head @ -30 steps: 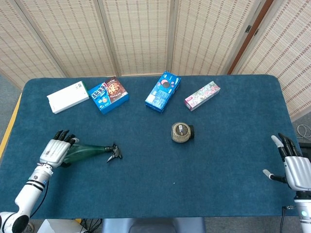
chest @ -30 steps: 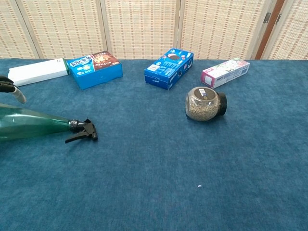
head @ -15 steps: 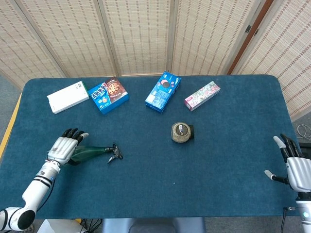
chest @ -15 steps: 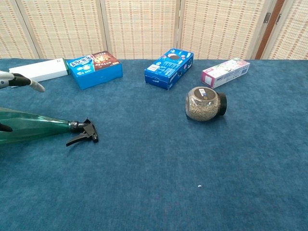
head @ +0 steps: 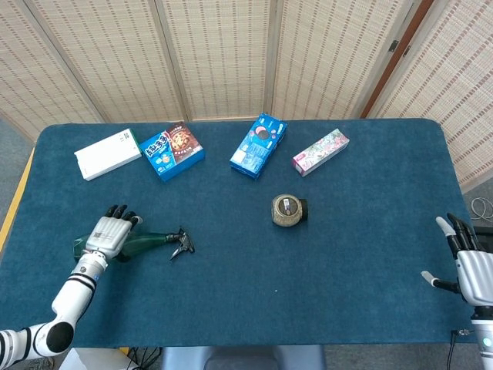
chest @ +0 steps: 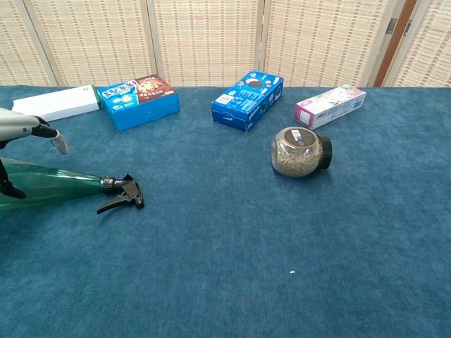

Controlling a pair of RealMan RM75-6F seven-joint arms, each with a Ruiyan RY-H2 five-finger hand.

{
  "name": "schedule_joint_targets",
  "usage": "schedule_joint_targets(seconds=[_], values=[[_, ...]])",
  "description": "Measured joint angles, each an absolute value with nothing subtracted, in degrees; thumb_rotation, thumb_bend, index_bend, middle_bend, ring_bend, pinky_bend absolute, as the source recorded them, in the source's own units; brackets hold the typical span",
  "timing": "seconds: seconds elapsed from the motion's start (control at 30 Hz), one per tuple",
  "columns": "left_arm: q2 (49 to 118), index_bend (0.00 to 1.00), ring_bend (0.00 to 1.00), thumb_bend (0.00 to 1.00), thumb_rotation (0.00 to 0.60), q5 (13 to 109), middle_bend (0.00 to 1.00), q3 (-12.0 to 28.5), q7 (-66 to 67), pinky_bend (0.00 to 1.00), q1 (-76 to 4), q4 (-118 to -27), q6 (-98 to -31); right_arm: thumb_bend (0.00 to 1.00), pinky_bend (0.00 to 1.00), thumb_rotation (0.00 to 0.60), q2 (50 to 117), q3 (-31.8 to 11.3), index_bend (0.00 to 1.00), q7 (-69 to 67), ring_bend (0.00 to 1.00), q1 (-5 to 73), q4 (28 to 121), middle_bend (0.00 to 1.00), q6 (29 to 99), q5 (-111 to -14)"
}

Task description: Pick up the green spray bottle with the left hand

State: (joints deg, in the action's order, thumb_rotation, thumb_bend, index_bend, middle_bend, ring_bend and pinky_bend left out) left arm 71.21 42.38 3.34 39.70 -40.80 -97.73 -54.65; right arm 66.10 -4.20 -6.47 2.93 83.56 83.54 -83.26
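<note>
Our left hand [head: 110,233] sits over the green spray bottle [head: 145,243], fingers spread, nothing gripped; next we close around the body, then lift.

The left hand [head: 110,234] lay low at the near-left, fingers [chest: 53,136] spread apart and extended forward from its bent arm, while the right hand [head: 470,266] was raised at the far right edge, fingers apart, holding nothing.

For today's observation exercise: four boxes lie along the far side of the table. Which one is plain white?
The white box at the far left end, beside the blue snack box; the others have colourful printed packaging.
</note>
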Motion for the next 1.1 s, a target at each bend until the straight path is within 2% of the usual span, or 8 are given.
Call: schedule_joint_targets(seconds=[0.27,0.67,0.97,1.1], values=[[72.9,0.21,0.02,0.0,0.6,32.8,0.19,2.3,47.1,0.0,-45.1,-98.9,-56.8,0.0,0.35,0.6,66.3,-4.1,0.0,-6.9,0.0,2.9,83.1,0.0,83.3,-83.2],[73.9,0.21,0.02,0.0,0.6,24.6,0.19,1.0,50.0,0.0,-48.5,-98.4,-57.1,0.0,0.35,0.6,66.6,-4.0,0.0,-7.2,0.0,3.0,82.8,0.0,82.8,-83.2],[75.8,0.22,0.03,0.0,0.6,23.3,0.21,0.1,50.1,0.0,-50.1,-96.8,-56.5,0.0,0.35,0.6,67.0,-3.8,0.0,-7.5,0.0,3.0,82.3,0.0,82.5,-83.1],[76.8,0.26,0.03,0.0,0.6,23.5,0.25,-0.4,50.3,0.0,-50.4,-96.0,-57.5,0.0,0.35,0.6,67.1,-3.8,0.0,-7.7,0.0,2.9,82.0,0.0,82.4,-83.0]])
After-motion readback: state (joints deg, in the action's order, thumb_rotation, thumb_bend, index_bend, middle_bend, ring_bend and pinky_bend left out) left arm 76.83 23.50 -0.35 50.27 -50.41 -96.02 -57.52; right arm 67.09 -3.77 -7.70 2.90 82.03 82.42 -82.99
